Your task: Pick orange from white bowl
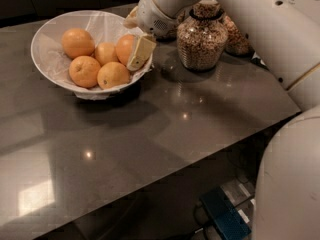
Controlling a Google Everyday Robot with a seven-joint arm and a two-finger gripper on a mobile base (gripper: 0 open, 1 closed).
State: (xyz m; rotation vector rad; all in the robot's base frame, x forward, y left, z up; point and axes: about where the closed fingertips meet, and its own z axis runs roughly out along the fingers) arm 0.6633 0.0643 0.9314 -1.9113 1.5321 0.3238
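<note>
The white bowl (46, 51), lined with crinkled wrap, stands at the back left of the dark table and holds five oranges. The orange (123, 47), deep orange and slightly oval, lies at the bowl's right side. My gripper (134, 54) reaches down over the bowl's right rim, and its pale yellowish tip lies right against this orange and covers its right part. Two oranges (84, 70) (113, 75) lie at the front. A big one (77, 42) lies at the back left, and a paler one (105, 53) in the middle.
A glass jar of grain (202, 39) stands just right of the bowl, under my arm. A second jar (236, 38) stands behind it. The table's front edge (200, 154) runs diagonally, with a blue object (225, 216) on the floor below. My white arm (260, 19) fills the right side.
</note>
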